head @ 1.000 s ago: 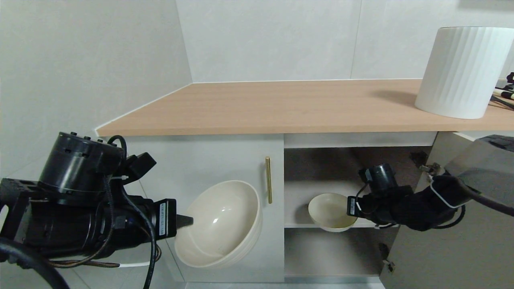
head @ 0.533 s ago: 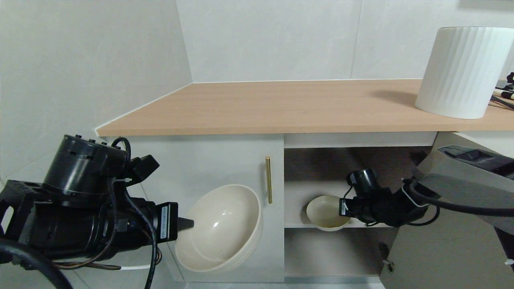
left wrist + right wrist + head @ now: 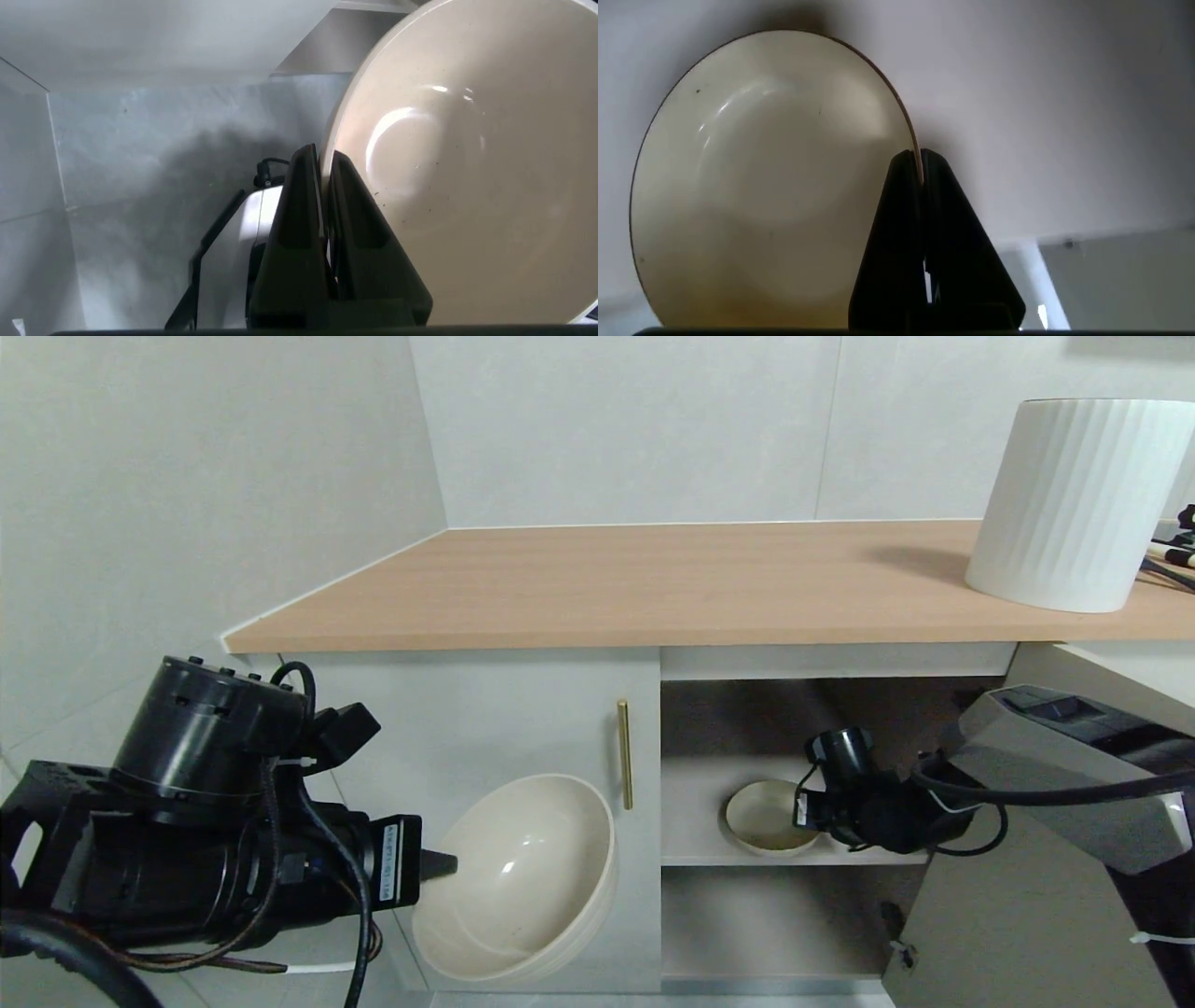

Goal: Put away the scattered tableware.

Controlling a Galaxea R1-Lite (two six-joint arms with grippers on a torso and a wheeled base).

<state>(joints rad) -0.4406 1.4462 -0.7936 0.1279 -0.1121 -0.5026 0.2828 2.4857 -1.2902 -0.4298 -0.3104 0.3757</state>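
On the left, the left fingers (image 3: 435, 864) (image 3: 301, 215) are pinched tight on the rim of a large cream bowl (image 3: 518, 877) (image 3: 467, 159). The bowl is held tilted on its side, opening toward the camera, in front of the closed cabinet door (image 3: 523, 709) and just left of its gold handle (image 3: 625, 754). Further right, in the open compartment under the table (image 3: 653, 579), the right fingers (image 3: 810, 810) (image 3: 896, 243) are clamped on the rim of a small cream bowl (image 3: 766, 817) (image 3: 766, 177). It sits low at the cabinet shelf (image 3: 695, 835), though contact with the shelf cannot be judged. A white ribbed container (image 3: 1074, 504) stands on the table's far right.
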